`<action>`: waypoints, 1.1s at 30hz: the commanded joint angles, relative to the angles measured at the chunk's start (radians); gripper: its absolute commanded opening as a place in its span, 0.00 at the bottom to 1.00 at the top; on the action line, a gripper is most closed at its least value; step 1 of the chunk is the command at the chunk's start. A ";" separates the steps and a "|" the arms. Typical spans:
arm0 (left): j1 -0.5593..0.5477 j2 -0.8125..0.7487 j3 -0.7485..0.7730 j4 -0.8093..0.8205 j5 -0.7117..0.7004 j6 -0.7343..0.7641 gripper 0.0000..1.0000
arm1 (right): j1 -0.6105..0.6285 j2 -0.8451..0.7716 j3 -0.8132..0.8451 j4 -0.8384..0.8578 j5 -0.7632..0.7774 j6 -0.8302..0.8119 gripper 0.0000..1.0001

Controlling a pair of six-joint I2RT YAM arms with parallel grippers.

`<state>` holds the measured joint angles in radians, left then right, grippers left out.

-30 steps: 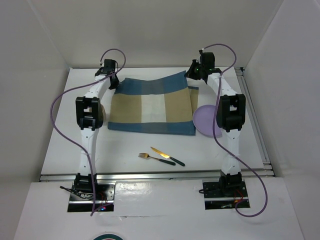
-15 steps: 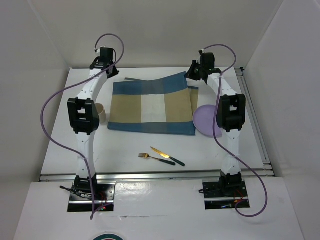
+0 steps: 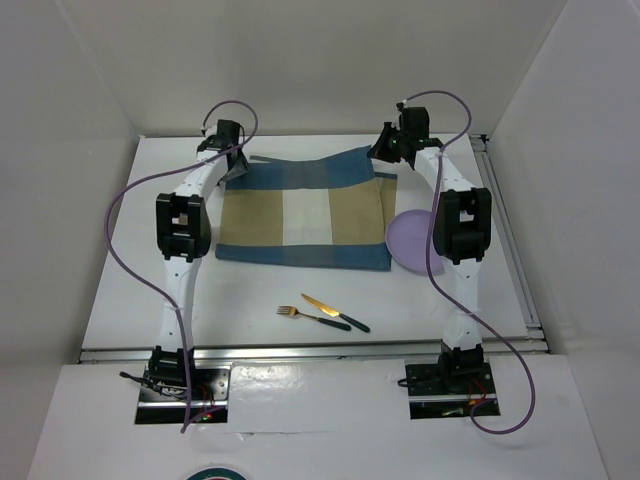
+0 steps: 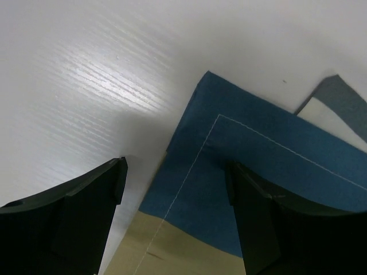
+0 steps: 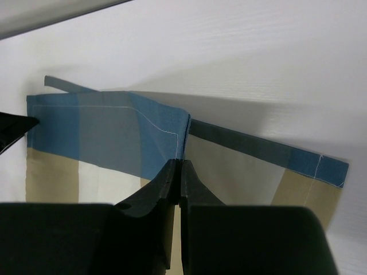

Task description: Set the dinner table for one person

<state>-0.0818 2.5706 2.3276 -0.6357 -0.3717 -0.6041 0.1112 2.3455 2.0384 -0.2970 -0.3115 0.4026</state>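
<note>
Left pincer (image 4: 176,167) lower, agape; right pincer (image 5: 179,163) tight on placemat (image 3: 300,215); plain white dinner table (image 3: 250,285).

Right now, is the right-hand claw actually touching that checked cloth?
Touching. The right wrist view shows the right gripper shut on a raised fold of the placemat.

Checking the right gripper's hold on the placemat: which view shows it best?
Right wrist view: the right gripper is shut on a raised fold of the placemat. The top view shows it small, at the far right corner; the left wrist view shows only the far left corner.
</note>
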 commanded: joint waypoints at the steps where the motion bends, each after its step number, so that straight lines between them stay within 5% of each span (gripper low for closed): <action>1: 0.004 -0.004 0.012 0.011 -0.029 -0.014 0.84 | 0.001 -0.041 0.016 0.025 -0.014 -0.007 0.00; 6: 0.013 0.037 0.012 0.002 0.036 -0.025 0.74 | 0.001 -0.041 0.016 0.025 -0.014 -0.007 0.00; 9: 0.013 0.037 -0.001 0.002 0.062 -0.034 0.59 | 0.001 -0.041 0.016 0.025 -0.014 -0.007 0.00; 18: 0.022 -0.064 -0.024 0.021 0.065 -0.034 0.00 | 0.001 -0.032 0.025 0.016 -0.014 -0.007 0.00; 33: -0.001 -0.342 -0.160 0.107 0.028 0.007 0.00 | 0.001 -0.139 -0.086 0.059 0.028 -0.007 0.00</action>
<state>-0.0704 2.2894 2.1654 -0.5819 -0.3180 -0.6270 0.1112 2.2990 1.9736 -0.2909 -0.3019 0.4023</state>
